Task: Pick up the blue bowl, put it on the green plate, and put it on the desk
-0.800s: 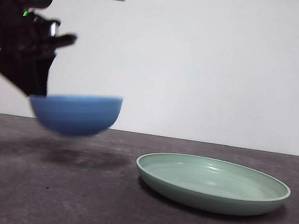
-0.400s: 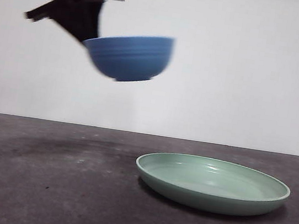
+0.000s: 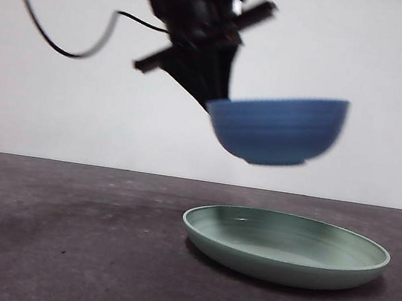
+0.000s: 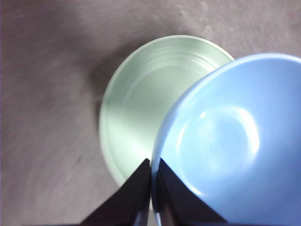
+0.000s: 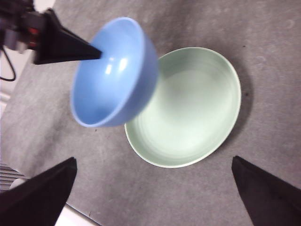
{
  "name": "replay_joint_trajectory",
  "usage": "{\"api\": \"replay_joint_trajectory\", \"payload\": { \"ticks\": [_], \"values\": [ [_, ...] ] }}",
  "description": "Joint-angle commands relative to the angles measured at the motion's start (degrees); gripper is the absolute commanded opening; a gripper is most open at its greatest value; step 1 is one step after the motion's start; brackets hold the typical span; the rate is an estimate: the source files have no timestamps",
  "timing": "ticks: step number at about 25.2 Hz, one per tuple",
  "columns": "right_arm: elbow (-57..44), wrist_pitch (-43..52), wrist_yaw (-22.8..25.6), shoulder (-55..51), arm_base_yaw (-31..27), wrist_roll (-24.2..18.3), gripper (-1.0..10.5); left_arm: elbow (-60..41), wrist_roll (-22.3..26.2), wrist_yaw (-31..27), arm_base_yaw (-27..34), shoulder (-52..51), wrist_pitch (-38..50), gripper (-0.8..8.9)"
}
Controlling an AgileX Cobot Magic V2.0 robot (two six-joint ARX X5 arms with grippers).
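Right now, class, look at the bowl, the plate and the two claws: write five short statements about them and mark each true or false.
1. The left claw is shut on the blue bowl at its rim. True.
2. The bowl rests on the green plate. False: it hangs in the air above the plate.
3. The plate lies on the desk. True.
4. The right claw holds the plate. False: it is open, holding nothing.
5. The bowl holds food. False: it is empty.

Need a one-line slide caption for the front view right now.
Left gripper holds the blue bowl by its rim in the air above the green plate on the desk.
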Motion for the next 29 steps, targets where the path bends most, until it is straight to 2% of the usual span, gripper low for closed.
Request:
{"api": "replay_joint_trajectory", "payload": {
  "ticks": [1, 9, 12, 18, 19, 22, 26, 27, 29],
  "values": [
    [1.14, -0.44, 1.31, -1.29, -0.07, -0.72, 5.3, 5.03, -0.35, -1.09, -2.01, 5.18, -0.5, 0.15],
    [1.14, -0.87, 1.66, -4.37, -0.07, -0.7, 5.3, 12.57, 0.48, -3.56, -4.13, 15.87, -1.42, 0.15],
    [1.14, -0.92, 1.64, -4.37, -0.07, -0.66, 5.3, 12.57, 0.5, -8.26, -4.13, 17.27, -0.59, 0.15],
    [1.14, -0.94, 1.64, -4.35, -0.07, -0.39, 5.3, 12.57, 0.07, -8.41, -4.24, 17.33, -1.25, 0.33],
    [1.14, -0.94, 1.64, -4.35, -0.07, -0.35, 5.3, 12.57, 0.07, -8.41, -4.26, 17.33, -1.6, 0.58],
    [1.14, -0.94, 1.64, -4.35, -0.07, -0.31, 5.3, 12.57, 0.04, -8.41, -4.28, 17.33, -1.84, 2.91],
    [1.14, -1.64, 1.64, -4.35, -0.07, -0.28, 5.3, 16.0, 0.5, -8.48, -3.63, 17.18, -5.84, 4.91],
    [1.14, -1.92, 1.64, -4.35, -0.07, -0.31, 5.3, 18.23, 1.18, -8.55, -3.32, 17.18, -8.28, 5.34],
    [1.14, -1.97, 1.64, -4.35, -0.07, -0.31, 5.3, 22.45, 3.04, -8.59, -2.6, 16.35, -12.09, 5.38]
  ]
}}
